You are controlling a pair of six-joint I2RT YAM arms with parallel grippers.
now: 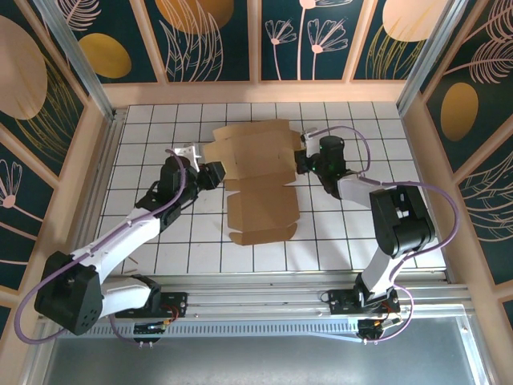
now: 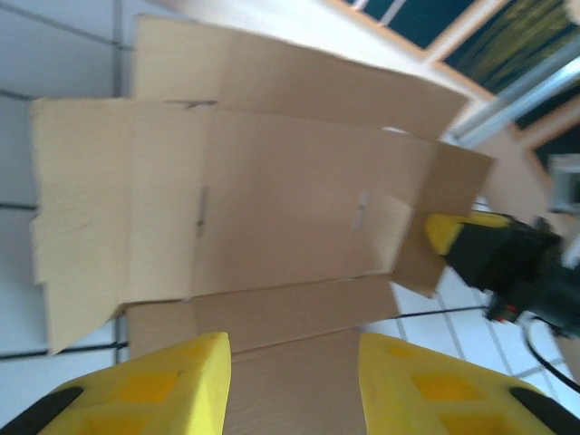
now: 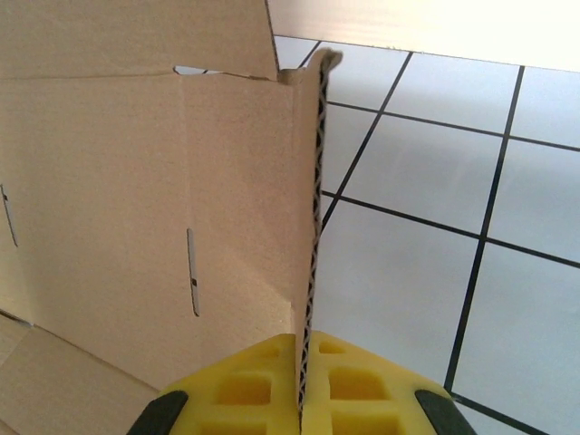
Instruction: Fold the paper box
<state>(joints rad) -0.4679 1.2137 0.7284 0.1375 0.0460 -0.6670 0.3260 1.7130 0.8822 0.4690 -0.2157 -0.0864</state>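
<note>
From the top camera I see the paper box (image 1: 256, 180) lying in the middle of the white tiled counter (image 1: 361, 233), between my two arms. It is a brown cardboard sheet, mostly flat and opened out, with creases and flaps. The far part is wider, and a narrower panel reaches toward the arm bases.

The right pincer (image 1: 303, 160) is at the right edge of the far part. In the right wrist camera it is pressed together on a side flap (image 3: 313, 181). This flap stands upright, and its corrugated edge runs straight up from between the yellow fingers (image 3: 362, 394).

The left pincer (image 1: 215, 172) is at the left edge of the box. In the left wrist camera its two yellow fingers (image 2: 172, 385) stand apart, and I see cardboard through the gap beyond them. Nothing looks squeezed between them.
</note>
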